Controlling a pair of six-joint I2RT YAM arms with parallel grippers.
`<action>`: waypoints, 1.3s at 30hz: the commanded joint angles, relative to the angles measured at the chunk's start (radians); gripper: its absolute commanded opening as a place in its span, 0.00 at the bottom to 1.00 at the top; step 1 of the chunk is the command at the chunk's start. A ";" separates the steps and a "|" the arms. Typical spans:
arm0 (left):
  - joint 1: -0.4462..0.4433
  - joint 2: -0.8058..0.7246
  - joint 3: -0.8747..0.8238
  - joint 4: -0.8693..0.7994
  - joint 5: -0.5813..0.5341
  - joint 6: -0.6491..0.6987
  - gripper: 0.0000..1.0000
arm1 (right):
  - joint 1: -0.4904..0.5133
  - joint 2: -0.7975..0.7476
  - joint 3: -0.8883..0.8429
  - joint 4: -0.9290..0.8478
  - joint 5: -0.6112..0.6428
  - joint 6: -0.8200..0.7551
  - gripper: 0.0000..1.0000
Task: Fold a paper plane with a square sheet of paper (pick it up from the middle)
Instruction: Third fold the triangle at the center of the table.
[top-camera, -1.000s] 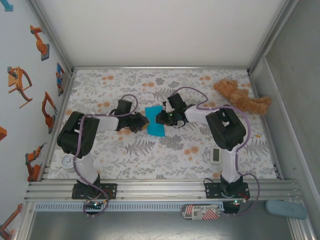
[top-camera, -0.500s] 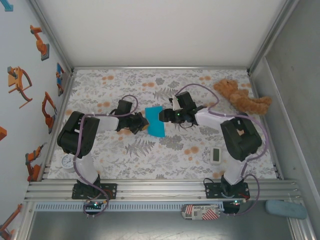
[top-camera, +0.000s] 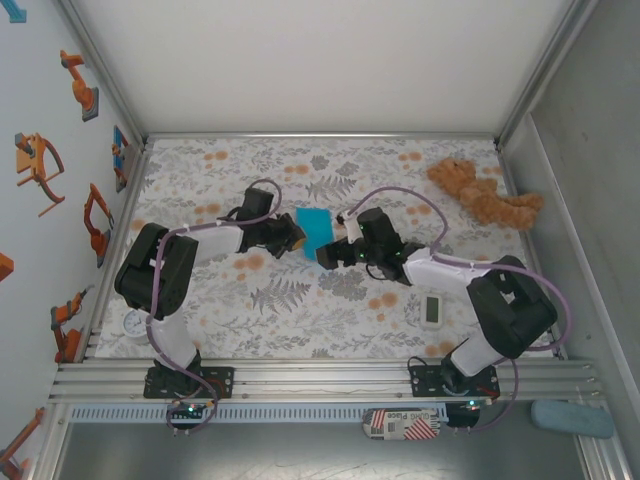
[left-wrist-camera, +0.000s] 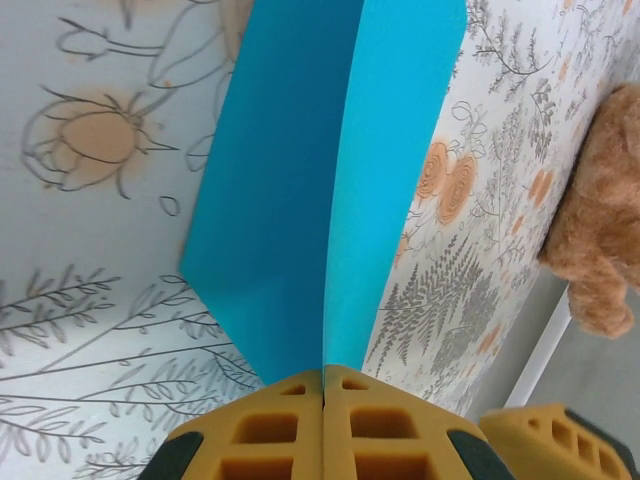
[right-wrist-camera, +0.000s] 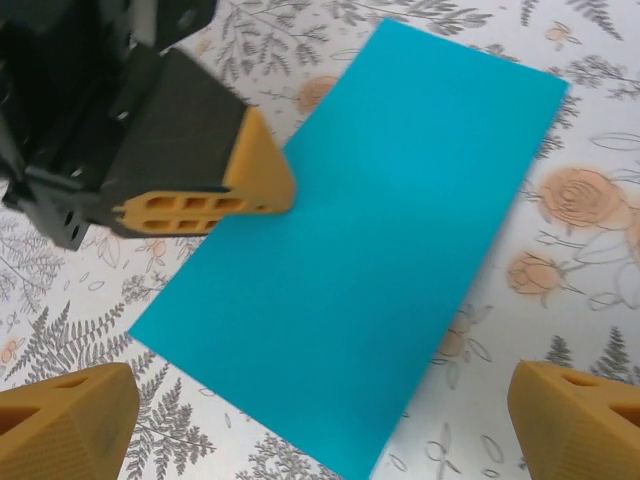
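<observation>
Release on the right: right pincer (right-wrist-camera: 318, 425) now stands wide apart over the half-folded square sheet of paper (right-wrist-camera: 370, 250) on the table (top-camera: 250, 310), which left pincer (left-wrist-camera: 323, 385) alone clamps, seemingly at the crease; next fold can start.

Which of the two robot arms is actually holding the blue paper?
The left arm: its jaws are pinched shut on an edge of the blue paper, while the right arm has its jaws wide open.
</observation>
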 joint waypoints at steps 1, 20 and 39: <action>-0.010 0.001 0.029 -0.050 -0.013 -0.028 0.05 | 0.044 -0.013 -0.041 0.150 0.080 -0.190 0.88; -0.021 0.002 0.030 -0.062 -0.006 -0.032 0.05 | 0.136 0.127 -0.078 0.329 0.183 -0.479 0.67; -0.036 -0.005 0.027 -0.080 -0.021 -0.017 0.09 | 0.135 0.112 -0.063 0.322 0.116 -0.453 0.37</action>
